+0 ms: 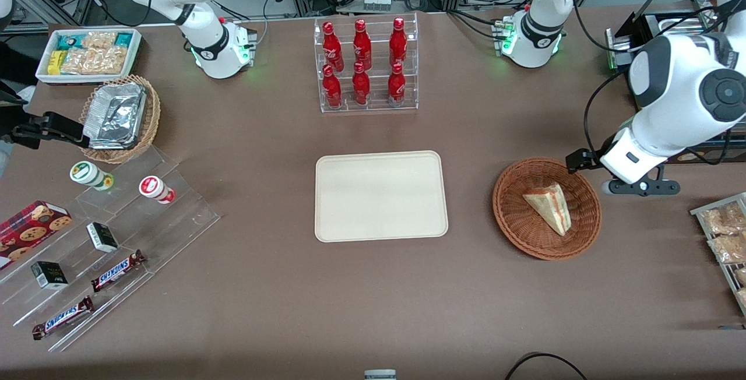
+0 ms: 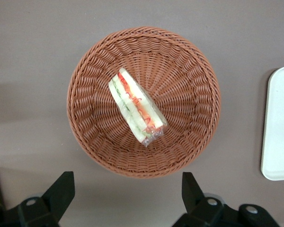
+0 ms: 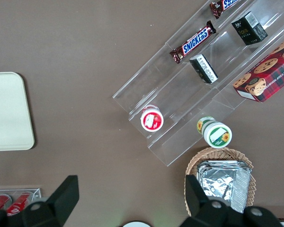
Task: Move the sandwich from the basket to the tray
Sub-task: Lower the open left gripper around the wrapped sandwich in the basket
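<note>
Sandwich [image 2: 135, 108]: pale triangular wedge, clear-wrapped, red and green filling showing along cut side; lying flat in basket [image 2: 92, 71], near its middle. Basket: round, shallow, reddish-brown wicker, on counter toward working arm's end. Tray [image 1: 382, 196]: cream rectangle, rounded corners, low rim, bare, flat on counter beside basket, apart from it.

Gripper [image 2: 128, 196]: raised above counter just beside basket rim, jaws spread wide, holding nothing.

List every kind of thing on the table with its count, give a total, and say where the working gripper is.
Red bottles: 6
Snickers bars: 2
Small dark boxes: 2
Round-lidded cups: 2
Cookie box: 1
Wicker baskets, counting the basket: 2
Sandwich: 1
Tray: 1
Total: 17
The gripper hovers open above the table beside the basket.
</note>
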Robot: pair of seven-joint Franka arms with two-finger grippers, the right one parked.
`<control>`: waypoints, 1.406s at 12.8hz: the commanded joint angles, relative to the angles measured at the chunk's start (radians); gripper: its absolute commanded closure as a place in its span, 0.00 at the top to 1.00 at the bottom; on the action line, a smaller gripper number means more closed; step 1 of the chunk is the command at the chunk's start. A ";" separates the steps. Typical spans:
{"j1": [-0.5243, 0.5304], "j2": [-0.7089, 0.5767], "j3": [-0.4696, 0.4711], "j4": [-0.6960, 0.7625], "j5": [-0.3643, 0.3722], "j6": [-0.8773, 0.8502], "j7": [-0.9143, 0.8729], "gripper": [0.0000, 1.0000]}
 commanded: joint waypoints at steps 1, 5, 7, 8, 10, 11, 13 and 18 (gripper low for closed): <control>-0.001 -0.022 0.001 -0.081 -0.004 0.098 -0.033 1.00; -0.004 -0.008 0.000 -0.152 -0.004 0.237 -0.205 1.00; -0.006 0.004 0.000 -0.161 -0.004 0.265 -0.289 1.00; -0.014 0.010 0.000 -0.161 -0.004 0.268 -0.340 1.00; -0.020 0.027 0.000 -0.159 -0.004 0.274 -0.473 1.00; -0.020 0.038 0.000 -0.158 -0.004 0.282 -0.542 1.00; -0.035 0.082 -0.004 -0.146 -0.005 0.288 -0.692 1.00; -0.040 0.151 -0.004 -0.127 -0.005 0.300 -0.806 1.00</control>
